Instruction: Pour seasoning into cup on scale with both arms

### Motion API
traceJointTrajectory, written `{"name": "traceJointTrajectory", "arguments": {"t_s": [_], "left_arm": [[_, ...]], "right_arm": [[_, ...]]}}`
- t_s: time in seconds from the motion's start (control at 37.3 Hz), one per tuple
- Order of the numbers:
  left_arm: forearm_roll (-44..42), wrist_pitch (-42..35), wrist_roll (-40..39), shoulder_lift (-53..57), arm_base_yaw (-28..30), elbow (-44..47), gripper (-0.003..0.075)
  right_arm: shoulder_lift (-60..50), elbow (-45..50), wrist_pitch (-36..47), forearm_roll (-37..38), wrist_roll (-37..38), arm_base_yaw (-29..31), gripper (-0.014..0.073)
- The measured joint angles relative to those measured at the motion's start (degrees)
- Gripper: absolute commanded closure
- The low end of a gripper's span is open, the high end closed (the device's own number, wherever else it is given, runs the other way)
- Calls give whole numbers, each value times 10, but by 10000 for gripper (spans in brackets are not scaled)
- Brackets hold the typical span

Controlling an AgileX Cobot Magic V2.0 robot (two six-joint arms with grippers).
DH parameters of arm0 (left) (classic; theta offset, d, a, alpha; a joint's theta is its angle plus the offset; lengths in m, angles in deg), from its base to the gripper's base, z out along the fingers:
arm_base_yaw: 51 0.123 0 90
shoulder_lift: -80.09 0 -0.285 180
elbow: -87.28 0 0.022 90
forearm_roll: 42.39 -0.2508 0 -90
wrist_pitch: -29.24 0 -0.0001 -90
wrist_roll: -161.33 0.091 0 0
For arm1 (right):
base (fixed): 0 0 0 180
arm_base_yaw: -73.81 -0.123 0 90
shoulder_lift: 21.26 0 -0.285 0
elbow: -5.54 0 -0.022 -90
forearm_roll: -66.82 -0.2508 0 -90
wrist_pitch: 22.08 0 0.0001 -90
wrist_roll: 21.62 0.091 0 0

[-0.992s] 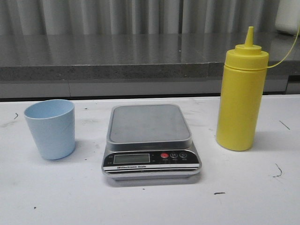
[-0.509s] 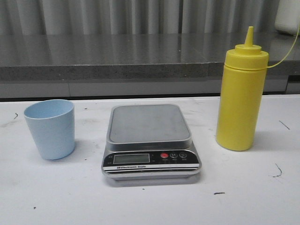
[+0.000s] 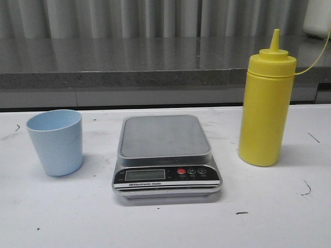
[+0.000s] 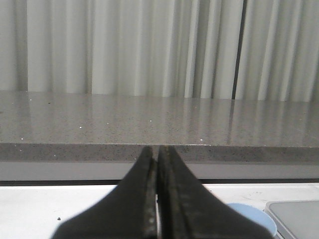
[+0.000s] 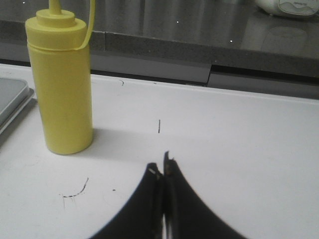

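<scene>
Left gripper point(image 4: 157, 149): jaws pressed together, empty, well above the desk point(image 3: 165, 227) and facing the back ledge. Just past the jaw tips in the left wrist view, toward the robot's right, a sliver of the cup point(image 4: 251, 219), and beyond that a corner of the scale point(image 4: 294, 216).

Right gripper point(image 5: 163, 169): jaws likewise closed on nothing, hovering above bare desk. Ahead and toward the robot's left, the seasoning bottle point(image 5: 62, 84), upright, long axis vertical, nozzle up.

From the front: cup point(image 3: 55, 142) standing upright on the desk on the left, well apart from the scale point(image 3: 165, 155), not yet on its platform. Scale in the middle, platform bare. Seasoning bottle point(image 3: 266, 103) on the right, near the scale but not touching.

Nearer arm for each, as a judgement: left for the cup, right for the bottle. Likely first step: opening the left jaws, then a sideways grasp and a short carry rightward onto the platform.

Open desk around all three things; raised platform edge the one lip to clear. Ledge behind well back.
</scene>
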Motion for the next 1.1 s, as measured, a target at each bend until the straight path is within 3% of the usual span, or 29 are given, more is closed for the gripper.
{"name": "traceJointTrajectory", "arguments": {"t_s": [0.35,0.54,0.72,0.88,1.05,1.1], "left_arm": [[0,0,-1,0,0,0,740],[21,21,-2,0,0,-11,739],[21,92,-2,-68,0,-129,739],[21,176,-2,-212,0,-256,740],[21,200,-3,-303,0,-308,739],[21,205,-3,-313,0,-308,717]], "right_arm": [[0,0,1,0,0,0,655],[0,-9,56,0,2,0,655],[27,-150,-12,-11,4,0,655],[156,-285,-93,-40,4,0,655],[261,-330,-112,-43,5,0,650],[276,-332,-113,-43,5,0,606]]}}
